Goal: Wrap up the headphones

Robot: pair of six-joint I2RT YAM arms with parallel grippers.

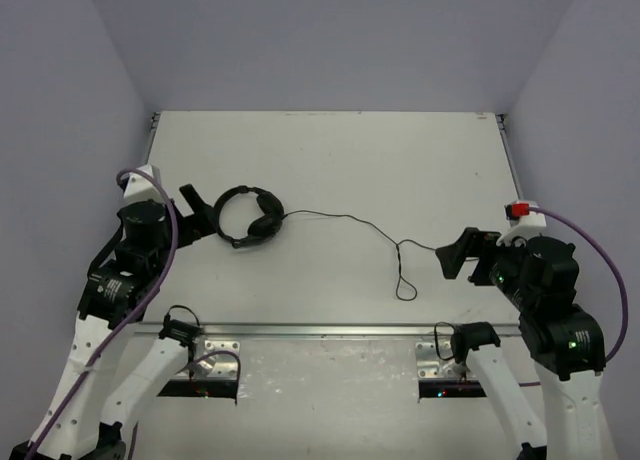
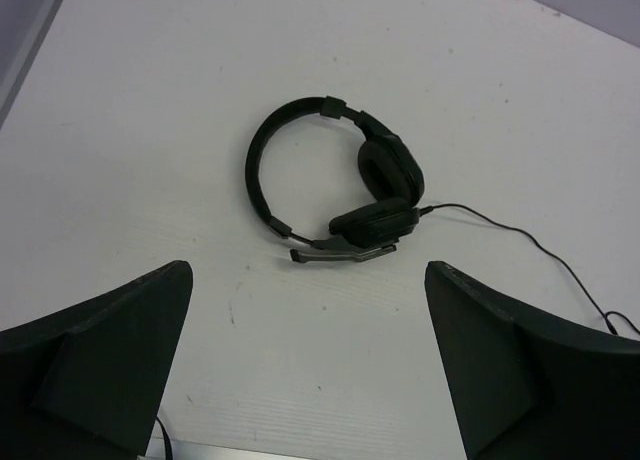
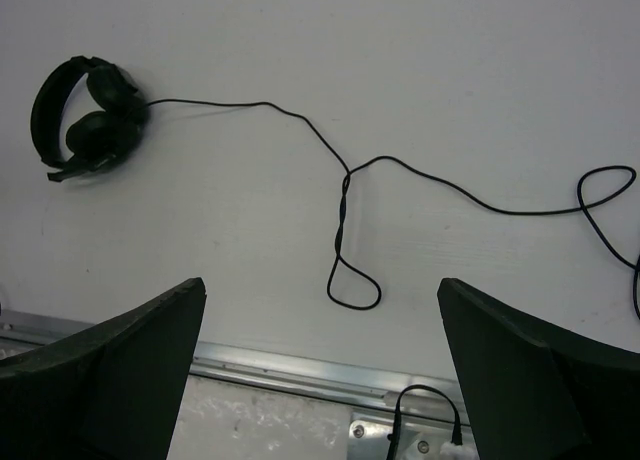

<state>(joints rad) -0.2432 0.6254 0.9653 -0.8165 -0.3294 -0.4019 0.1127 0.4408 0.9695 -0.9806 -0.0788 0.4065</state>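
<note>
Trailing from the headphones, the cable has its end hidden.

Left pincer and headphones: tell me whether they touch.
Apart. The left wrist view shows white table between the headphones and both open fingers of the left pincer.

The headphones are laid on the left of the table, just right of the left end effector. Their cable is trailed rightwards, looped towards the near edge, then led up to the right end effector.
</note>
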